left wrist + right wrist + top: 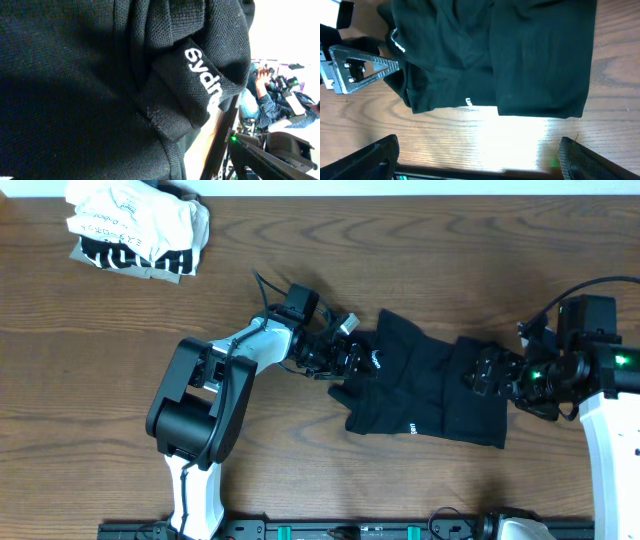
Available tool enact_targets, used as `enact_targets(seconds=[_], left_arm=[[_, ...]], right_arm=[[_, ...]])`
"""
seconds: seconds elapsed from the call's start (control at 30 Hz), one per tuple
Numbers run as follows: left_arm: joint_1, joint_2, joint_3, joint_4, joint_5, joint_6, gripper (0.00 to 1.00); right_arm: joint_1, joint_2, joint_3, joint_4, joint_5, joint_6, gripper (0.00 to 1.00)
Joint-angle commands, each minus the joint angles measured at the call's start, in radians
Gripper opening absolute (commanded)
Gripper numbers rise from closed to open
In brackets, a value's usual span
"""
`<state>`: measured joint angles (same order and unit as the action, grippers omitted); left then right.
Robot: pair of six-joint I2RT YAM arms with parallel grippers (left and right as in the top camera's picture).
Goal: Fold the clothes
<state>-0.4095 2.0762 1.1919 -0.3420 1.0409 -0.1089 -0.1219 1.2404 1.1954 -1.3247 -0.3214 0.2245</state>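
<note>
Starting at the far left of the overhead view, a white folded bundle (pixel 138 232) with black lettering sits near the table's back corner, well apart from the work. Further right, the left gripper (pixel 352 361) stands with its jaws spread wide at the left edge of the black shirt (pixel 425 390); its wrist camera is filled with dark knit and a white-lettered hem tab (pixel 203 81), so the fabric lies right against or between the fingers, but no clamp shows. The shirt itself lies in the middle of the wooden table (pixel 400 250), already bunched into a rough, wrinkled rectangle with a tiny white logo mark (pixel 468 102) near its front edge. At the right, the right gripper (pixel 497 376) has its jaws fully apart at the shirt's right edge, holding nothing.

The cloth looks light, limp and thick-knit. It should drape and sag wherever it is lifted, and layers will likely slide over one another rather than keep a crease. A pinch at a doubled hem or corner, one on each side, would probably give the surest hold. Grabbing mid-panel risks lifting only the top layer.
</note>
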Motion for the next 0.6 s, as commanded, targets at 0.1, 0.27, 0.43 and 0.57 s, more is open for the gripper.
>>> enact_targets(seconds=[0.1, 0.27, 0.43, 0.57], left_arm=[[-0.007, 0.066, -0.023, 0.047, -0.217, -0.057, 0.91], [-0.012, 0.066, -0.023, 0.091, -0.223, -0.096, 0.91], [-0.04, 0.066, -0.023, 0.101, -0.253, -0.095, 0.91], [-0.074, 0.068, -0.023, 0.098, -0.295, -0.095, 0.89]], right_arm=[[0.012, -0.01, -0.014, -0.003, 0.0, -0.021, 0.99], [0.012, -0.01, -0.014, -0.003, 0.0, -0.021, 0.99], [0.012, -0.01, -0.014, -0.004, 0.0, -0.021, 0.99], [0.012, -0.01, -0.014, -0.009, 0.0, -0.021, 0.99]])
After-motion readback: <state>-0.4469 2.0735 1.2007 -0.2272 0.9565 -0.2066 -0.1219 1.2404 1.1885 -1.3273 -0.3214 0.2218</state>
